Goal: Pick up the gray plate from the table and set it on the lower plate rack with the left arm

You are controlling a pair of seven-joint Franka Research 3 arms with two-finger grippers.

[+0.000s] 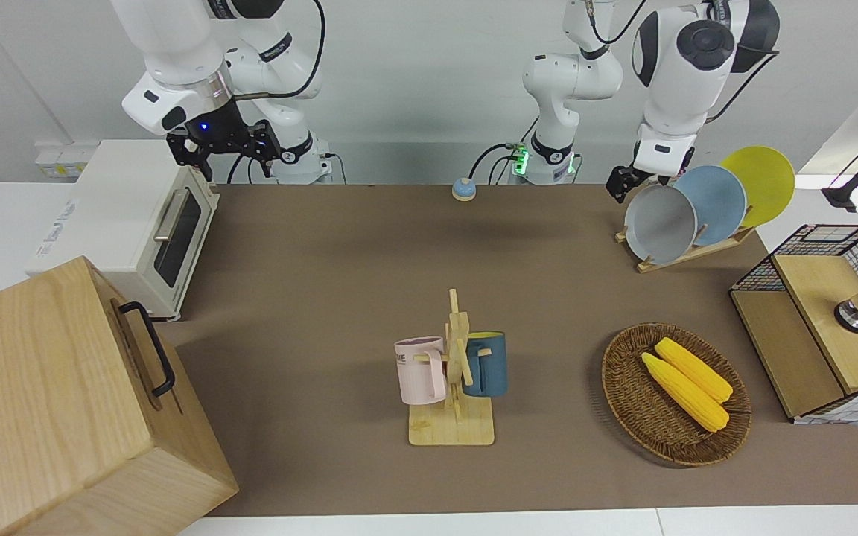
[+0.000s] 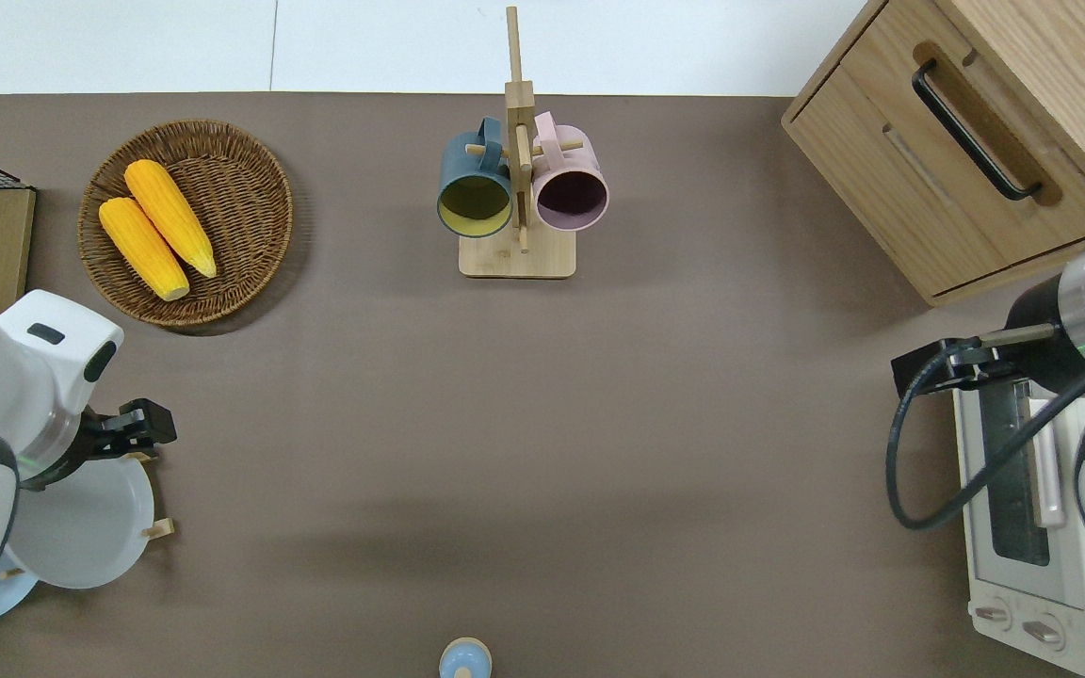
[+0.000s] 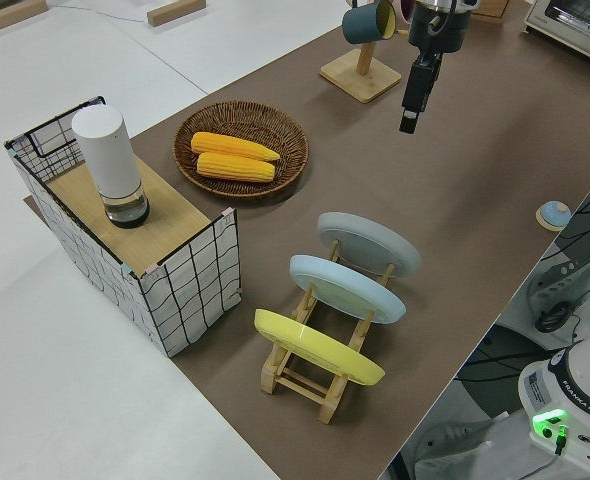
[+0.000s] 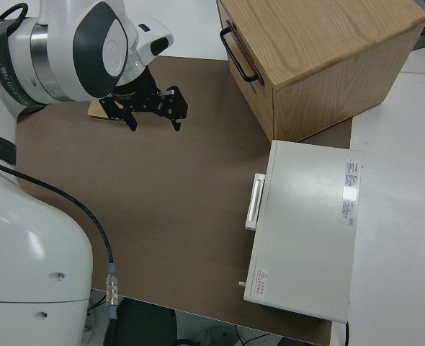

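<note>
The gray plate (image 1: pixel 660 223) (image 2: pixel 81 527) (image 3: pixel 370 243) stands on edge in the lower plate rack (image 1: pixel 686 253) (image 2: pixel 161 529) (image 3: pixel 305 375), in the slot farthest from the robots. A sky-blue plate (image 1: pixel 719 195) and a yellow plate (image 1: pixel 764 179) lean in the slots nearer to the robots. My left gripper (image 1: pixel 623 184) (image 2: pixel 142 441) hangs open over the gray plate's upper rim, apart from it, with nothing held. The right arm is parked, its gripper (image 1: pixel 224 149) (image 4: pixel 155 115) open.
A wicker basket (image 1: pixel 623 387) with two corn cobs and a wire-sided box (image 1: pixel 809 350) sit farther from the robots than the rack. A mug tree (image 1: pixel 455 372) with two mugs stands mid-table. A toaster oven (image 1: pixel 138 223) and a wooden drawer box (image 1: pixel 64 402) fill the right arm's end.
</note>
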